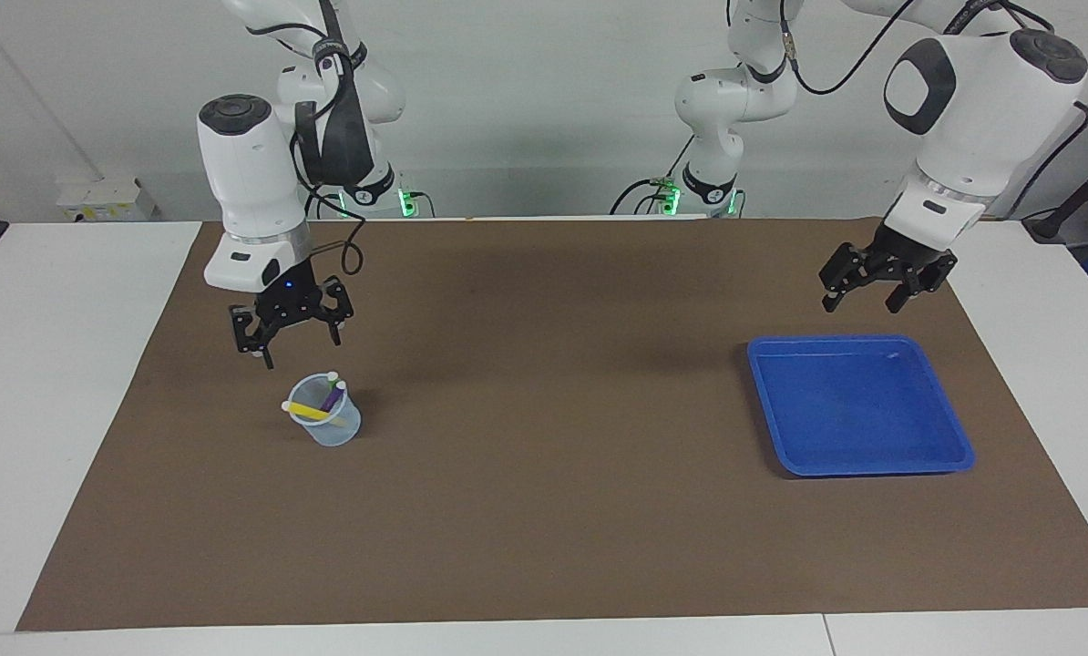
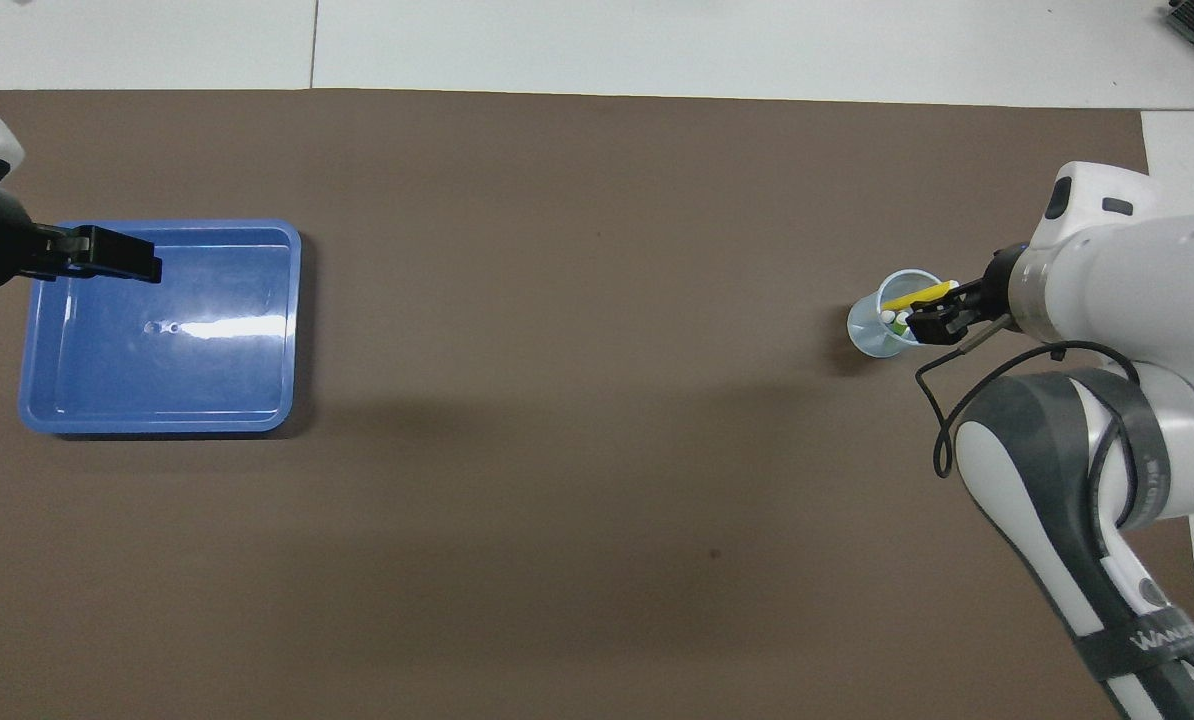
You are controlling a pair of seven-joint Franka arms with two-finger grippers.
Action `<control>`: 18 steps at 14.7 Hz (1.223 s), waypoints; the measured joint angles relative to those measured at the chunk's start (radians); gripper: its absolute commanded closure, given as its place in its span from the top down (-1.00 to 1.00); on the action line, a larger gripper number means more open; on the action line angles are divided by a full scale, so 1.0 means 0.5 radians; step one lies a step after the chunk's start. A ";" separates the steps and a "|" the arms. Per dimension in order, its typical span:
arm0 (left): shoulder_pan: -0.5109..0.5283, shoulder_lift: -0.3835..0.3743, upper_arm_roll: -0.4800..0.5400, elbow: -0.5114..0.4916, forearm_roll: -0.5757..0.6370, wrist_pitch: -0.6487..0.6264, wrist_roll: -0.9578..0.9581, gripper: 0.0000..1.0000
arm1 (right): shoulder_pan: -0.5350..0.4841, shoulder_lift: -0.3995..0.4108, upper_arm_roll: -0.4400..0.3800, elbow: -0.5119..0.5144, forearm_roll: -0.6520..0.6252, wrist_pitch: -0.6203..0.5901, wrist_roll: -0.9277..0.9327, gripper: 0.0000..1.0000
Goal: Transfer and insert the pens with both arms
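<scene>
Overhead, both grippers, left gripper point(image 1: 879, 290) and right gripper point(image 1: 291, 333), wide open, empty

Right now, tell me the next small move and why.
Probably lift the right end effector clear of the cup: all three pens sit in it, the tray is empty, and the left end effector, also open, holds nothing.

a white table point(image 1: 70, 383) carries a brown mat point(image 1: 544, 510), with a clear cup point(image 1: 330, 424) and a blue tray point(image 1: 858, 405) on it.

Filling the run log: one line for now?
pens: in cup | tray: bare | right gripper: open above cup | left gripper: open above tray
</scene>
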 measured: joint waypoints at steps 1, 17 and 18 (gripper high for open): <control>-0.001 -0.013 -0.001 0.000 0.035 -0.025 0.037 1.00 | -0.002 -0.001 -0.002 0.009 0.000 -0.006 0.000 1.00; -0.003 -0.096 -0.005 -0.001 0.073 -0.182 0.115 1.00 | 0.000 -0.033 -0.002 0.487 0.112 -0.984 0.615 1.00; -0.004 -0.096 -0.006 -0.001 0.073 -0.182 0.115 1.00 | -0.001 -0.033 -0.002 0.507 0.112 -1.024 0.627 1.00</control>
